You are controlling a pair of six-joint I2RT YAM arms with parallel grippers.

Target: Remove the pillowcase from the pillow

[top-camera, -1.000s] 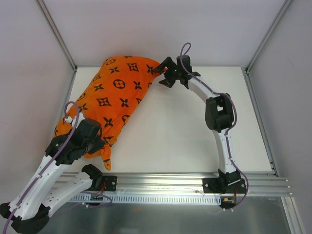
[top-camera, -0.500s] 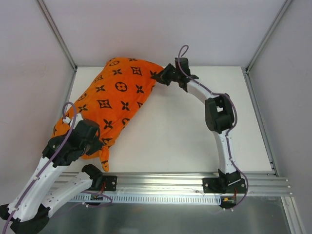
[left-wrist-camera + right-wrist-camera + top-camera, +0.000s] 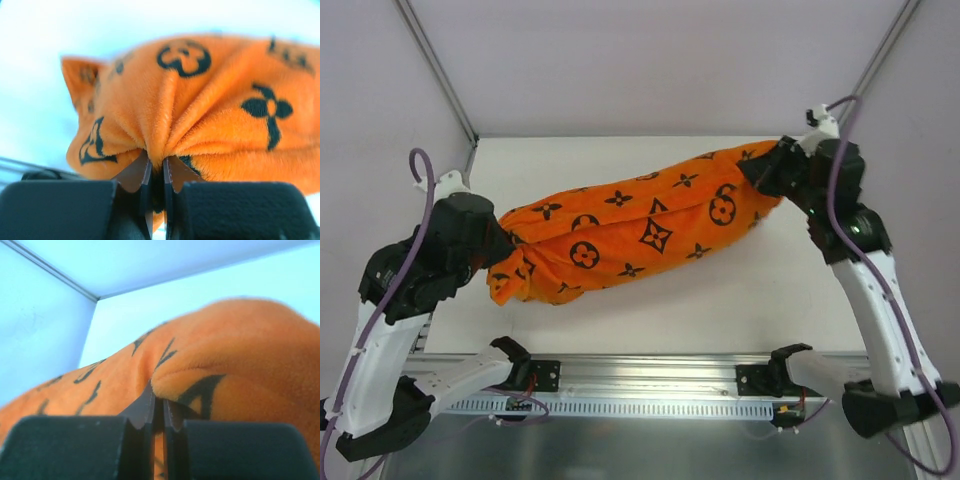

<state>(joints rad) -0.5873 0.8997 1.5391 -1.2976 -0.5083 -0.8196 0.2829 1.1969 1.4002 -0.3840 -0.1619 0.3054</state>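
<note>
Slumped by the table's [image 3: 720, 310] left edge a second ago, the pillowcase [image 3: 640, 235] now stretches toward the far right corner, left gripper [image 3: 508, 248] and right gripper [image 3: 765, 170] clamped on its ends, pillow seemingly still inside.

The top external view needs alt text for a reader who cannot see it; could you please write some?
An orange pillowcase with dark motifs, bulging and stretched across a white table, is pinched at each end by the left gripper and the right gripper.
</note>
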